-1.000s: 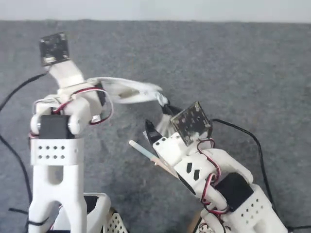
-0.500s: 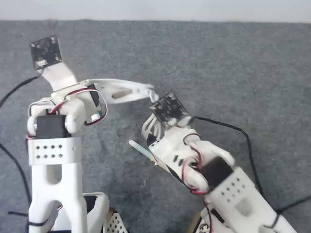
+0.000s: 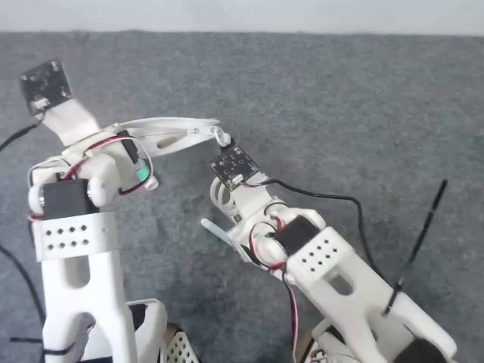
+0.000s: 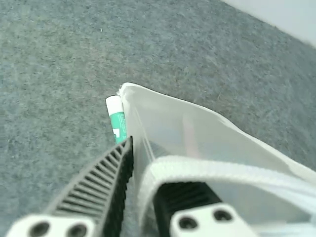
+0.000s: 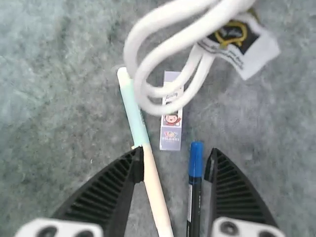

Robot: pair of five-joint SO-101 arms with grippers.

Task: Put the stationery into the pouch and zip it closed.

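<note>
Nearest, the right arm [image 3: 333,280] comes in from the near right over the grey worktop [image 3: 363,98]. Just left of it in the high view, a green pen [image 3: 219,231] lies flat on the worktop, with its white end pointing far-left.

The right end effector [image 5: 175,157] hangs over the loose stationery with its jaws wide and nothing gripped. The green pen [image 5: 139,123] lies along the inner edge of one jaw, its cream shaft running under that jaw's tip. A blue pen [image 5: 195,168] lies between the jaws, close to the other one. A small lilac eraser [image 5: 171,121] lies flat between the two pens, just beyond the jaw tips. The pens and the eraser are all on the worktop, outside the pouch. A looped white cable [image 5: 163,54] with a tag [image 5: 242,44] hangs close to the right wrist camera.

Farther off, the left arm [image 3: 76,219] stands at the left. The left end effector [image 4: 144,170] is clamped on the edge of the clear pouch [image 4: 197,138]. In the high view the pouch [image 3: 170,134] is held above the worktop, and it stretches right toward the right arm's wrist. A white-capped green stick [image 4: 116,121] lies on the worktop just beside the pouch's far corner. I cannot tell whether it is the same green pen.
</note>
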